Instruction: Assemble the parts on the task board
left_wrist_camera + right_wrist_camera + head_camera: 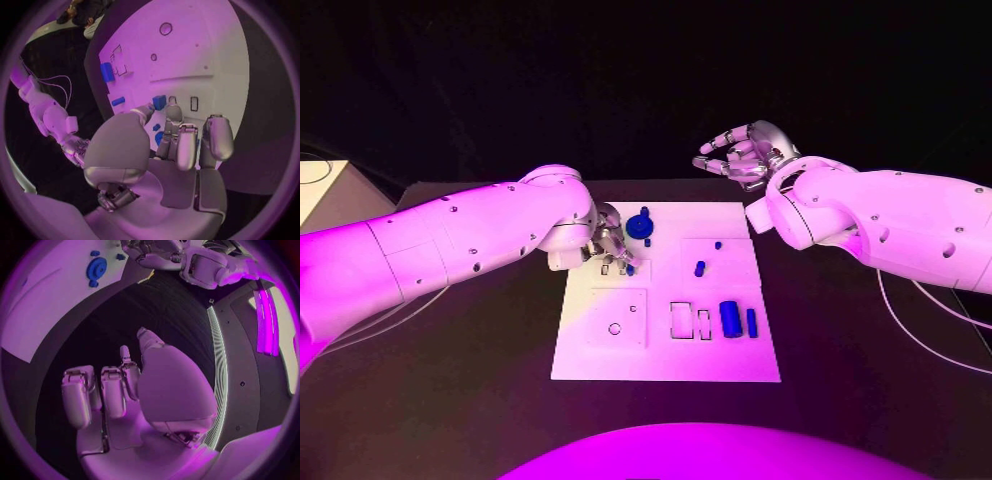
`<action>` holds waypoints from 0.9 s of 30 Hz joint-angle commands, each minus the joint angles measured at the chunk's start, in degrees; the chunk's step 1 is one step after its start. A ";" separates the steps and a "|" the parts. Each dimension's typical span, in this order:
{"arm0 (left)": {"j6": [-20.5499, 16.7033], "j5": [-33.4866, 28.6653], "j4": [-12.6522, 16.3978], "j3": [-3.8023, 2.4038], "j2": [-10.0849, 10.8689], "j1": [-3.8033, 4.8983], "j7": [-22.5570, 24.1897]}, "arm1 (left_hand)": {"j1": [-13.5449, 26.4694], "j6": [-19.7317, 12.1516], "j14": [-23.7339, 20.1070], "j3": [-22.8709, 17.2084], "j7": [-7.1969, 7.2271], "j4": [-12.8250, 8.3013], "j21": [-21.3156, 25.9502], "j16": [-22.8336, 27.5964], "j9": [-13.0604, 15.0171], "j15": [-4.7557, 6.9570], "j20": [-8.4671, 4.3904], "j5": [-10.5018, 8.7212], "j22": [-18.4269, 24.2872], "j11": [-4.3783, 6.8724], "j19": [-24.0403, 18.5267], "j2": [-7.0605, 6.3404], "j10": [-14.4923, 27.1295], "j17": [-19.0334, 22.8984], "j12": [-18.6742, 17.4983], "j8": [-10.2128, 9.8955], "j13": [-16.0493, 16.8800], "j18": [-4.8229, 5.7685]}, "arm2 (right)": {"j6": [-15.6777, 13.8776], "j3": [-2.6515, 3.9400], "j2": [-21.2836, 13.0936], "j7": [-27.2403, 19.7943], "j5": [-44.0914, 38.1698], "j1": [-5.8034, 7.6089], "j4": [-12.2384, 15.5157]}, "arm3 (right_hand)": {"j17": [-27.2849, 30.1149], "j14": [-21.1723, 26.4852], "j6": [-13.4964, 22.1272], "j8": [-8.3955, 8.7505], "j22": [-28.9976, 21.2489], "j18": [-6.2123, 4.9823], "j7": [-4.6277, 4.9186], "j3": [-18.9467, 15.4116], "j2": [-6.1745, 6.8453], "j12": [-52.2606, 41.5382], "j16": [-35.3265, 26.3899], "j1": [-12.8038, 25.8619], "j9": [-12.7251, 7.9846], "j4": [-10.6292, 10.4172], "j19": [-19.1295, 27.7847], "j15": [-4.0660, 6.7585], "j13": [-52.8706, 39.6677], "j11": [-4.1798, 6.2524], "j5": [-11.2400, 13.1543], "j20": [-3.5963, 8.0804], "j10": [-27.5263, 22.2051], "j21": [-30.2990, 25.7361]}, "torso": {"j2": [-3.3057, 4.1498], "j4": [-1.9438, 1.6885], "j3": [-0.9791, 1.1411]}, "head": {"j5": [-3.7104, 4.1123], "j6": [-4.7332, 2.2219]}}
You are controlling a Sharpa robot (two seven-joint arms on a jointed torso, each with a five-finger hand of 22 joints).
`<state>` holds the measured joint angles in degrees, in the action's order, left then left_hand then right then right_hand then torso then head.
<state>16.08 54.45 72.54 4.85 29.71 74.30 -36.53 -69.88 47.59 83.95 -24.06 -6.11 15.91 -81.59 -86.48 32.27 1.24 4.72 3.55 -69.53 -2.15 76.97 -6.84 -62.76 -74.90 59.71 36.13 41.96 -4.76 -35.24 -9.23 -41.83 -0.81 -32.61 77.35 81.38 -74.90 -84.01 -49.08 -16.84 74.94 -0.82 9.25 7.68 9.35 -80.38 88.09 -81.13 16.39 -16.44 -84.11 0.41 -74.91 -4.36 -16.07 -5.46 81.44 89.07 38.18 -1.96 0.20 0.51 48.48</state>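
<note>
Black table (862, 400) carries the white task board (668, 350). Left hand (606, 243) closes in on a small blue part (159, 102) over the board's far-left corner, beside the blue gear (639, 226); a tilted part could jam in its slot. Right hand (744, 152) hovers beyond the far edge, fingers apart, empty

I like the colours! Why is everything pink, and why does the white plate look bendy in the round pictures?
Head view: purple-pink light tints the task board and both arms. Left wrist view: the fisheye lens curves the board's straight edges. Right wrist view: same bending, plus a bright glowing strip in the room.
</note>
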 commanded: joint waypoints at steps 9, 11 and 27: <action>2.45 -1.41 -0.13 0.09 -0.46 0.05 1.51 | -2.86 -0.61 3.52 -4.93 0.37 -1.14 -0.35 -0.40 1.68 0.60 -0.46 -0.23 -0.22 0.62 0.27 -0.41 0.12 -8.92 0.32 0.53 -0.23 0.38 | 1.48 -0.04 0.12 0.12 -0.63 -0.01 -0.09 | -9.17 -4.57 0.43 -0.20 14.23 0.51 -0.05 0.30 -0.09 0.31 -0.30 0.60 -0.08 -0.06 -5.38 -0.42 -6.02 0.00 0.26 -0.35 -0.45 -0.19 | 0.04 -0.01 0.05 | -0.07 -0.01; 2.49 -1.46 -0.19 0.11 -0.48 0.04 1.58 | -2.92 -0.62 3.53 -5.19 0.38 -1.20 -0.36 -0.42 1.76 0.61 -0.47 -0.22 -0.23 0.63 0.27 -0.44 0.16 -8.95 0.27 0.55 -0.31 0.38 | 1.53 -0.05 0.12 0.14 -0.64 -0.02 -0.07 | -9.17 -4.57 0.43 -0.20 14.23 0.51 -0.05 0.30 -0.09 0.31 -0.30 0.60 -0.08 -0.06 -5.38 -0.42 -6.02 0.00 0.26 -0.35 -0.45 -0.19 | 0.04 -0.02 0.06 | -0.09 0.02; 2.83 -1.83 -0.32 0.25 -0.36 0.04 1.96 | -2.89 -0.81 3.65 -20.47 0.12 -7.41 -0.46 -0.60 4.57 0.62 -0.55 0.69 -0.40 0.59 0.21 -3.23 0.90 -9.27 -1.06 -0.13 -1.90 0.38 | 1.66 -0.08 0.05 0.14 -0.64 -0.05 -0.07 | -9.16 -4.57 0.43 -0.26 14.20 0.50 -0.05 0.34 -0.09 0.27 -0.31 0.66 -0.08 -0.04 -5.36 -0.42 -6.04 0.00 0.25 -0.36 -0.42 -0.23 | 0.10 0.04 0.05 | -0.18 0.00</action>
<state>17.70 53.13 72.20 5.04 29.42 74.33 -35.26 -72.57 46.84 83.94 -41.16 -6.07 11.29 -81.81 -86.71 35.63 1.64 4.51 3.75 -69.89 -1.74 77.18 -9.91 -61.93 -74.95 59.02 35.72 40.15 -4.77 -34.49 -9.31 -41.79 -0.45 -32.66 77.33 81.29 -74.94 -84.01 -49.08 -16.84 74.92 -0.82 9.25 7.68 9.35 -80.38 88.09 -81.13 16.40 -16.44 -84.10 0.41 -74.95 -4.36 -16.08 -5.46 81.44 89.07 38.26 -1.94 0.25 0.34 48.51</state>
